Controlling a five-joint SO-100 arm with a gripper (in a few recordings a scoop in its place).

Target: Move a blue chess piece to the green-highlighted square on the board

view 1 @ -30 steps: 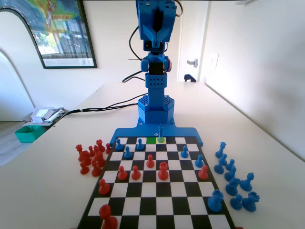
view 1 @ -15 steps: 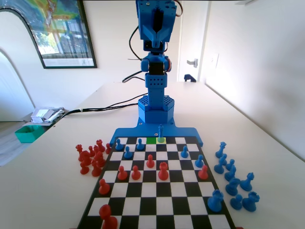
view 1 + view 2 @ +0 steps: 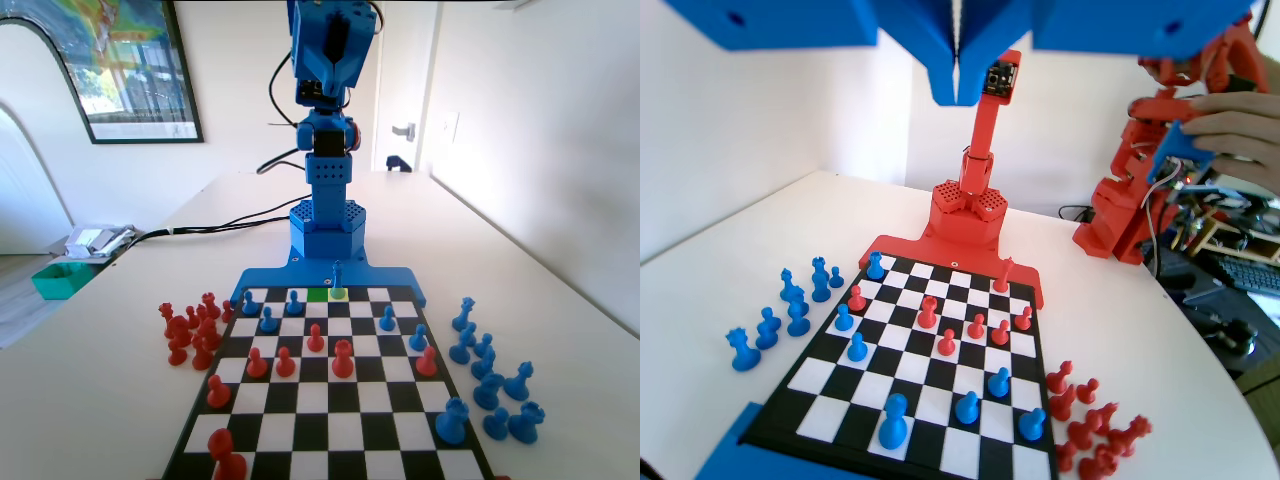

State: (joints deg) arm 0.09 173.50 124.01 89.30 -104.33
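Note:
The slim, tall blue chess piece [image 3: 338,278] stands on the paler yellow-green cell in the board's far row, just right of the green-highlighted square [image 3: 317,294], which has nothing on it. In the wrist view the same piece [image 3: 893,420] is in the nearest row of the board [image 3: 940,455]. My gripper [image 3: 323,92] is folded high above the arm's base, far above the board [image 3: 330,440]. In the wrist view my gripper [image 3: 958,92] hangs with both jaws pressed together, only a thin seam between them and nothing held.
Short blue pawns [image 3: 294,300] and red pieces [image 3: 343,357] are spread over the board. Captured red pieces [image 3: 190,335] cluster off its left side, and blue ones [image 3: 490,375] off its right. A green tub [image 3: 60,280] and cables lie at the table's far left.
The arm's upper part has shifted slightly to the right. No piece has moved.

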